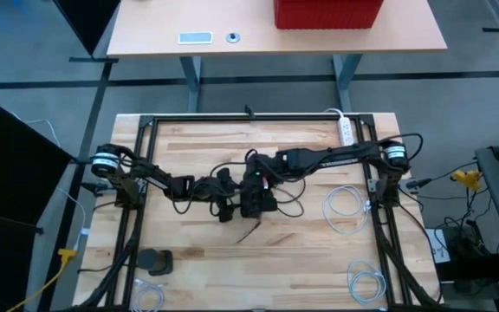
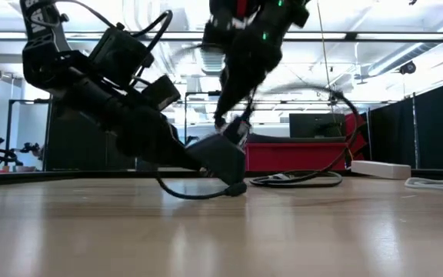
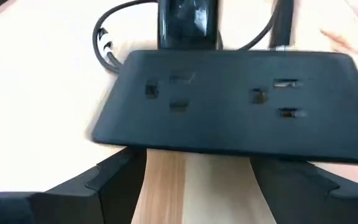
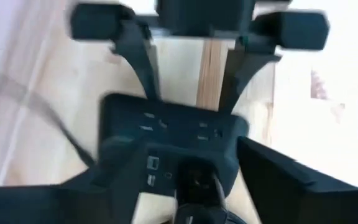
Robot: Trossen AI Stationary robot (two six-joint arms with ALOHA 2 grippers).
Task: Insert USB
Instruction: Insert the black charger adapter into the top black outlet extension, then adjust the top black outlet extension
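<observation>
The power strip (image 1: 256, 198), a dark block with sockets, is held tilted over the middle of the worktop (image 1: 197, 256), well clear of every edge. The left gripper (image 3: 194, 186) stands part open astride its near side. The right gripper (image 4: 194, 186) hangs above it, jaws apart, a black plug (image 4: 194, 180) between them. No writing can be read on it.
</observation>
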